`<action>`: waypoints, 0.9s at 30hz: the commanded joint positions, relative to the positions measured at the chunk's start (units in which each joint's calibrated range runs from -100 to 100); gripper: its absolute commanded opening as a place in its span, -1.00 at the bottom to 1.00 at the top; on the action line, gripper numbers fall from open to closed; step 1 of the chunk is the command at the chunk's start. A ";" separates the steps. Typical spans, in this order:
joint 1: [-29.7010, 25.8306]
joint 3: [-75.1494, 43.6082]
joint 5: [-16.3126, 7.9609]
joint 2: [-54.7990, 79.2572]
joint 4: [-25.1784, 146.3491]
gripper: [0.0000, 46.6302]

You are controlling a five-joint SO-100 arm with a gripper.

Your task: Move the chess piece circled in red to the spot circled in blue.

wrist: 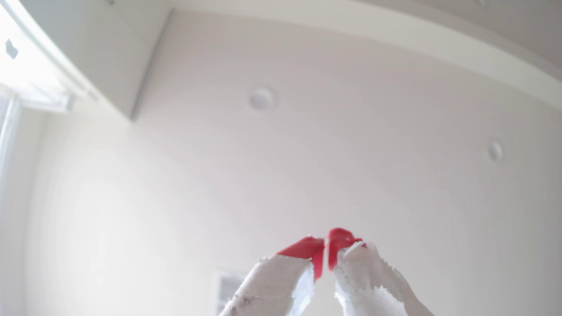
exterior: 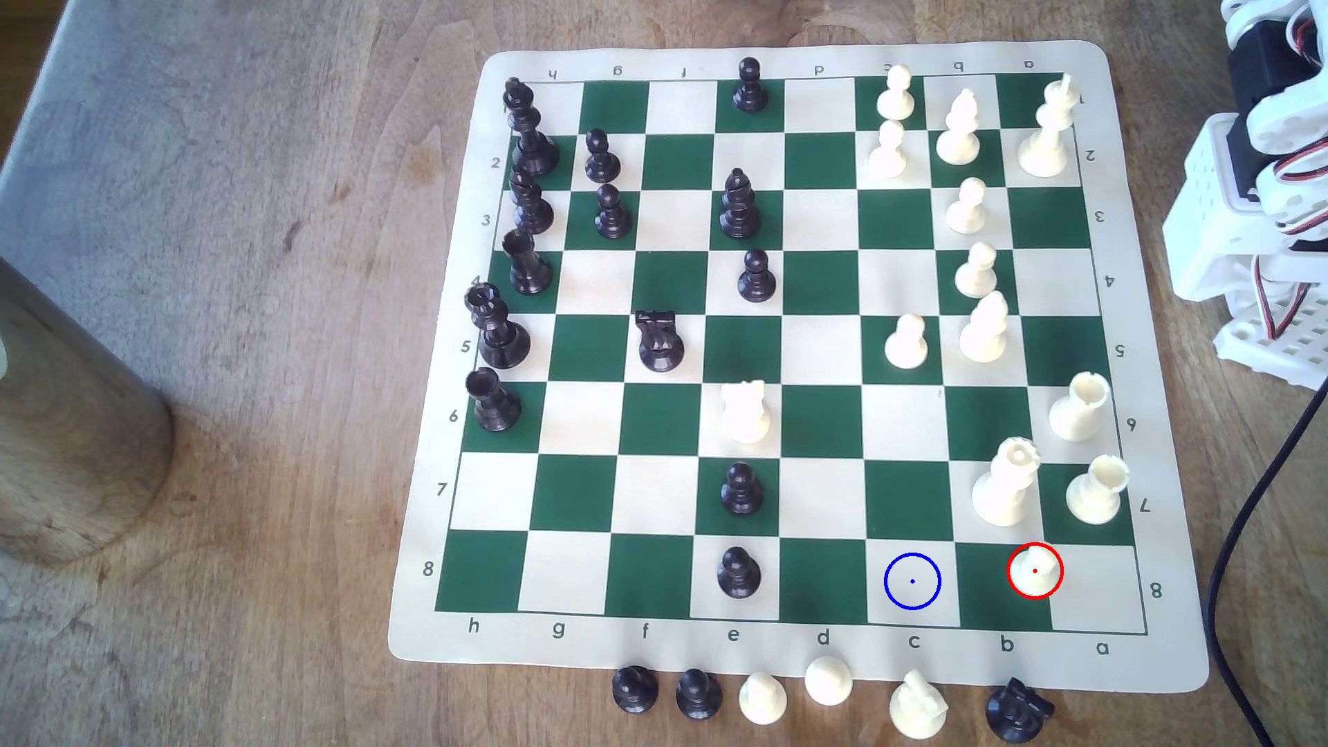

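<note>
The chess piece point(exterior: 1035, 569), a small cream-white pawn ringed in red, stands on row 8 near the board's front right corner in the exterior view, on the line between the b and a squares. The spot point(exterior: 912, 581), a cream square with a blue ring and dot, lies about one square to its left in that view, bare. In the wrist view my gripper point(wrist: 326, 243) points up at a ceiling, its red tips with white cloth wrapping pressed together and holding nothing. The arm's white body point(exterior: 1265, 144) is folded off the board's right edge.
Two cream rooks point(exterior: 1096, 490) and a cream queen point(exterior: 1006, 483) stand just behind the pawn. A black pawn point(exterior: 738, 572) sits on e8. Captured pieces point(exterior: 826, 700) line the table in front of the mat. A black cable point(exterior: 1236, 546) runs at right; a metal cylinder point(exterior: 72, 431) stands at left.
</note>
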 commanded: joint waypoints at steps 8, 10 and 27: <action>-6.83 0.63 0.10 0.06 5.03 -0.99; -9.41 -3.18 0.10 0.06 16.91 -0.99; -9.10 -31.10 -0.54 0.14 103.88 -0.99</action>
